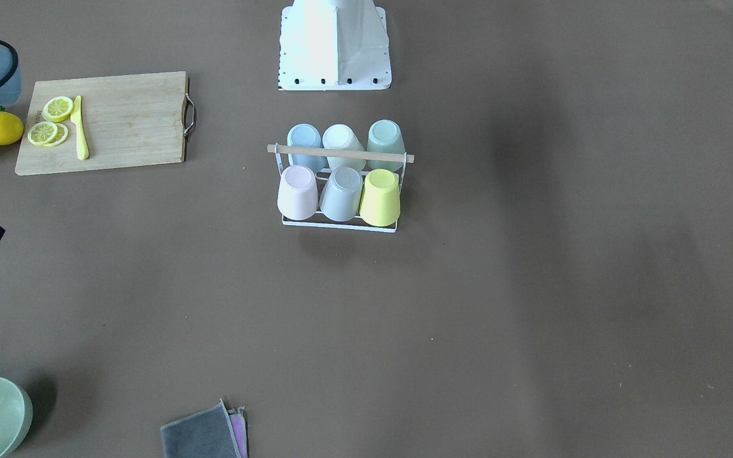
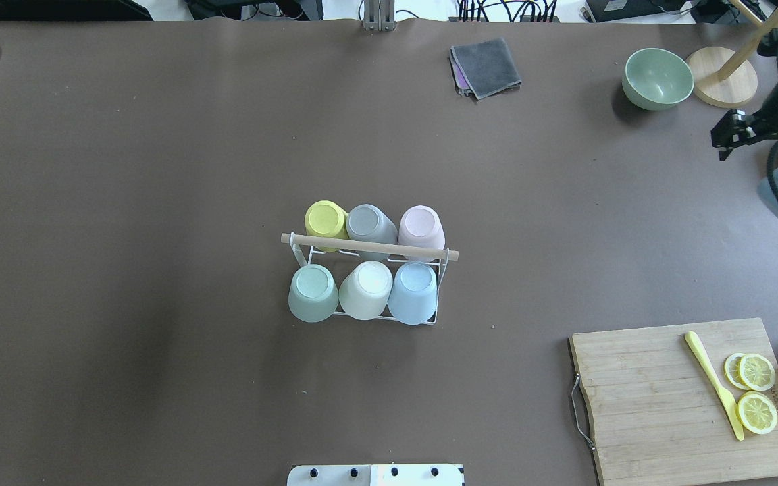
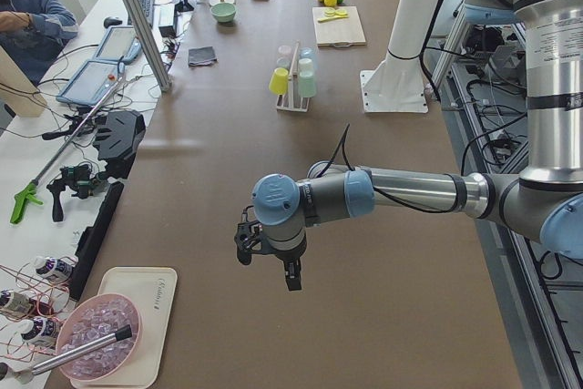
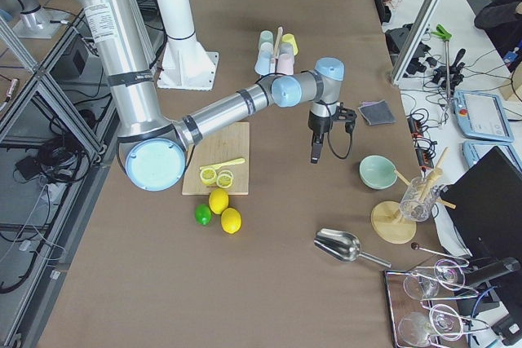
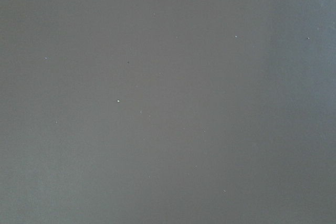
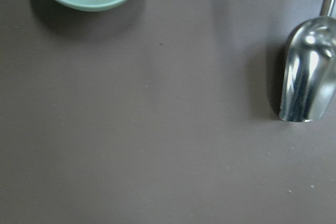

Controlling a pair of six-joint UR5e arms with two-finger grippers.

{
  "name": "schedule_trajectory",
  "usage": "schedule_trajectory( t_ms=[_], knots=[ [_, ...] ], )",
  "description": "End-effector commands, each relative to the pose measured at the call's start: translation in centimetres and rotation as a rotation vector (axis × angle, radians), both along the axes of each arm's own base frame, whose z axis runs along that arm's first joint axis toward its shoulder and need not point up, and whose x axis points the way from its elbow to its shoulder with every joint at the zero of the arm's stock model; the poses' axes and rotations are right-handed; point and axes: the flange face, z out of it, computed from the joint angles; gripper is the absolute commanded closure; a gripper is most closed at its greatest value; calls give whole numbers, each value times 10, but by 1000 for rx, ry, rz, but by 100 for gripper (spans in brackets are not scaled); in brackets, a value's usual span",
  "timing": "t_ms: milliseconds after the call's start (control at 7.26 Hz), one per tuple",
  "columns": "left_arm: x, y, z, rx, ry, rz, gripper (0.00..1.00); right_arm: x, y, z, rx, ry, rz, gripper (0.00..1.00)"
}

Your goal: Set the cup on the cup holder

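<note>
The cup holder [image 2: 369, 246] stands at the middle of the worktop, a little nearer the robot's edge than the far edge, with its wooden rod running along the table's length. All six places on it are filled with upturned cups. In the row toward the far edge we see the yellow cup [image 2: 326, 219], the grey cup [image 2: 370, 223] and the pink cup [image 2: 421, 227]. In the row toward the robot's edge are the green cup [image 2: 313, 291], the white cup [image 2: 365, 289] and the blue cup [image 2: 413, 292].

The left gripper [image 3: 290, 272] hangs above bare table toward the left end, well apart from the holder. It shows only from the side, so we cannot tell whether its fingers are apart or together. The right gripper [image 4: 315, 151] hangs above the table near the right end, between the cutting board [image 2: 652, 405] and the bowl [image 2: 658, 78]. Only a dark part of it reaches into the overhead view, and we cannot tell how its fingers stand either.

The cutting board lies at the right corner on the robot's side and carries lemon slices [image 2: 756, 391] and a yellow knife [image 2: 714, 385]. The bowl sits by the far right corner, and a folded cloth [image 2: 485, 66] lies at the far edge. The right wrist view also shows a metal scoop [image 6: 308, 72] lying on the table.
</note>
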Motion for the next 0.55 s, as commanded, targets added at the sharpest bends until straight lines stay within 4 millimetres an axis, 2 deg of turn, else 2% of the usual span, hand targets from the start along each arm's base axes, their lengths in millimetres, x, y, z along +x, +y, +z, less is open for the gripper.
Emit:
schedule_trajectory(
  t_ms=[0,413],
  knots=[
    [0,0,-3,9,0,2,2,96,32,58,-26,-129,-48,0],
    [0,0,-2,6,0,1,2,172,67,122,38,-160,-165,0]
  ],
)
